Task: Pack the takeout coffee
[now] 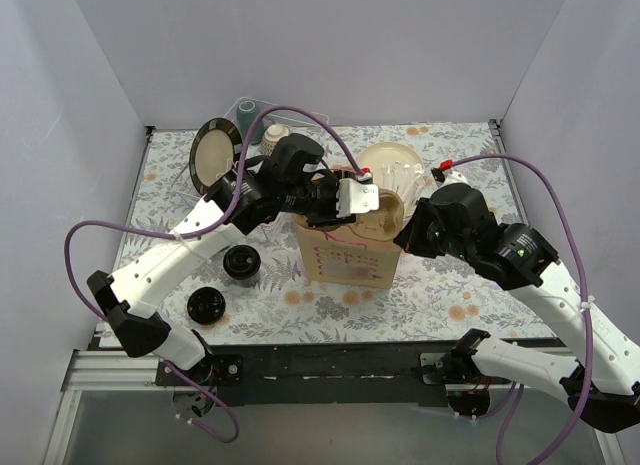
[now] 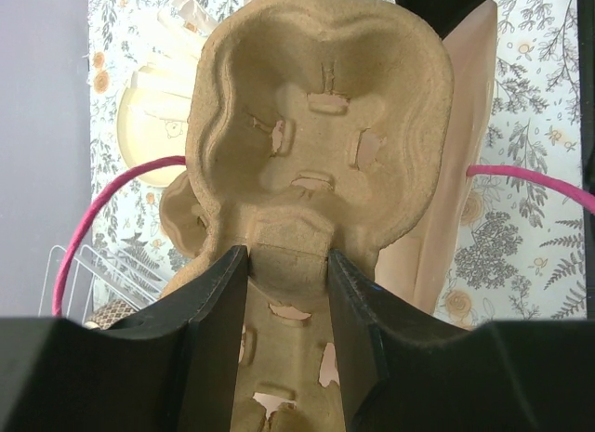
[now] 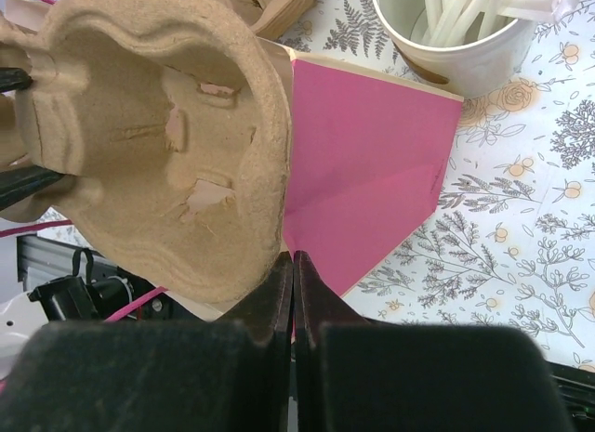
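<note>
Takeout coffee cup (image 1: 241, 260) sits on the table (image 1: 450, 285), left of the paper bag (image 1: 345, 260), clear of both grippers.
Left gripper (image 2: 288, 265) clamps a pulp cup carrier (image 2: 316, 135) at the bag's mouth; right gripper (image 3: 294, 265) is pinched closed at the bag's rim.

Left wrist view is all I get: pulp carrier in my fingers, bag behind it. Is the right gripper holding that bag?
Observer: Yes, the right gripper is shut on the paper bag's rim, right beside the cup carrier.
Operator: Where are the coffees?
Observer: Both lidded cups, one and another, stand on the table left of the bag, outside it.
</note>
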Motion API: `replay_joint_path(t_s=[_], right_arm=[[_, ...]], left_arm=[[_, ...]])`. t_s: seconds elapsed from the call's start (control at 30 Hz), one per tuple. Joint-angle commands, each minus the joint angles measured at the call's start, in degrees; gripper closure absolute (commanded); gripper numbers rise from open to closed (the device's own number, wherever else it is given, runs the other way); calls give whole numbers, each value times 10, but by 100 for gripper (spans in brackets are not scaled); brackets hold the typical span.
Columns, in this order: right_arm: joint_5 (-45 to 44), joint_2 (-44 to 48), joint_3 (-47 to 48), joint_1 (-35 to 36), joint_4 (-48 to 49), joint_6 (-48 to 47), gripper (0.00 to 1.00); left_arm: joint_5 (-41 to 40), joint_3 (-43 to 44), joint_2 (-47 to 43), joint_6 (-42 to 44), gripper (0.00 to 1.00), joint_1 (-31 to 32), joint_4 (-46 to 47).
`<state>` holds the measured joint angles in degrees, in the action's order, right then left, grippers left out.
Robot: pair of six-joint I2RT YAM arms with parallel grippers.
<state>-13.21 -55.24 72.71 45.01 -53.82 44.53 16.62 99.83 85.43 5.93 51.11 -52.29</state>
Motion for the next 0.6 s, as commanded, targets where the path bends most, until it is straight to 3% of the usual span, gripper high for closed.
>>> replay_joint_path(t_s=[0.0,0.57], right_arm=[[6,15,2,-2,36,-12,99],[0,30,-12,-2,27,-22,99]], left_arm=[[24,-2,-13,-22,100,-2,12],[15,-95,-40,-35,100,-2,50]])
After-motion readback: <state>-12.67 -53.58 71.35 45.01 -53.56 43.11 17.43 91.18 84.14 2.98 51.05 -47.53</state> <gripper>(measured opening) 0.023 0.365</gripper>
